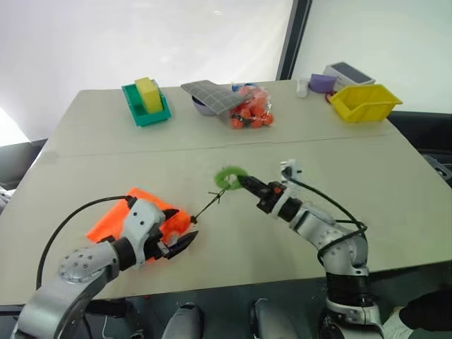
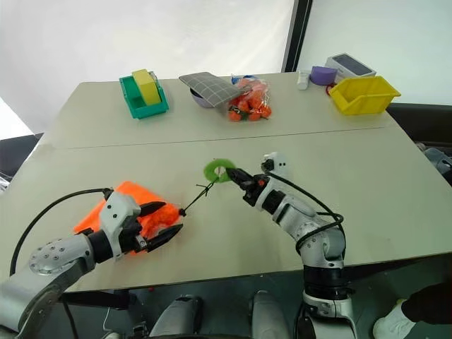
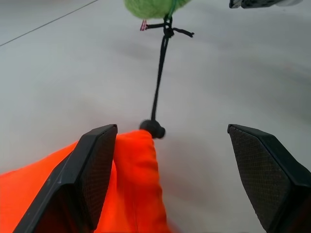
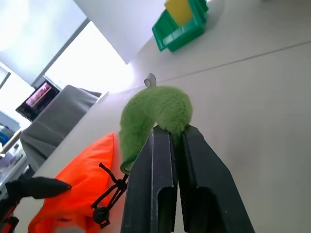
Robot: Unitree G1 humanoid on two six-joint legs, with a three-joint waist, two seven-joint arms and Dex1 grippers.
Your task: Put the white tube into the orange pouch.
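The orange pouch (image 1: pixel 111 220) lies flat near the table's front left. Its dark cord (image 1: pixel 209 204) runs taut from the cinched mouth up to a fuzzy green ring (image 1: pixel 227 176). My right gripper (image 1: pixel 244 182) is shut on that ring (image 4: pixel 156 110) and holds it just above the table. My left gripper (image 2: pixel 167 221) stands open at the pouch's mouth. In the left wrist view one finger (image 3: pixel 92 167) rests against the orange fabric (image 3: pixel 133 189), and the cord stopper sits between the jaws. The white tube stands at the table's far edge.
Along the far edge stand a green bin (image 1: pixel 144 107) with a yellow block, a grey gridded mat (image 1: pixel 210 96) over a bowl, a bag of orange-red fruit (image 1: pixel 251 107), the white tube (image 1: pixel 302 87), a purple item (image 1: pixel 321 82) and a yellow bin (image 1: pixel 364 103).
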